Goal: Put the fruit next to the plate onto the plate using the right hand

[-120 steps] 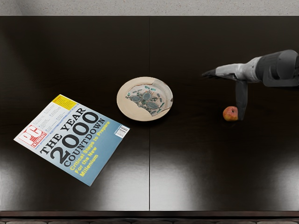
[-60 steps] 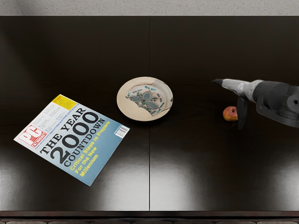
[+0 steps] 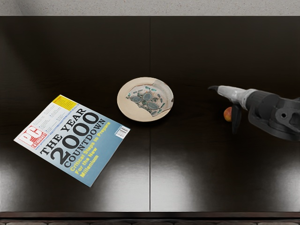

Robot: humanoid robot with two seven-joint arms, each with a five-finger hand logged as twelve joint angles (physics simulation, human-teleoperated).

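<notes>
Head view. Nearest, lower left: magazine flat on dark table, well apart from the action, no obstacle. Right of centre: small reddish fruit on the table, not yet on the plate, well apart from it. Over and just right of the fruit: right hand, arm in from right edge, spread and gripping nothing, with fingers stretched left above the fruit and one dark finger hanging down at its right side, overlapping its edge; contact impossible to tell. Probably bracketing the fruit for a pinch. Farther, centre: patterned plate, no fruit on it. Left arm out of view.
</notes>
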